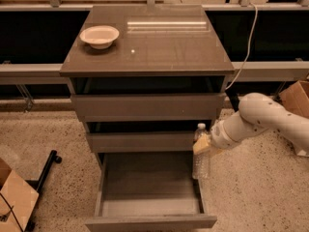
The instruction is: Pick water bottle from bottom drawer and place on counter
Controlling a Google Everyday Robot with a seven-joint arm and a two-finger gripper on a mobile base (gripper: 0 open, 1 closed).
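Observation:
The water bottle, clear with a white cap, hangs upright in my gripper, which is shut on its upper part. It is held above the right rim of the open bottom drawer, in front of the middle drawer's right end. My white arm reaches in from the right. The counter, the glossy grey-brown cabinet top, lies above and behind the bottle. The bottom drawer's floor shows nothing in it.
A white bowl sits on the counter's back left. The top drawer and middle drawer stand partly pulled out. A white cable hangs at the right. Cardboard boxes sit at the left and the right. A pale rail runs behind.

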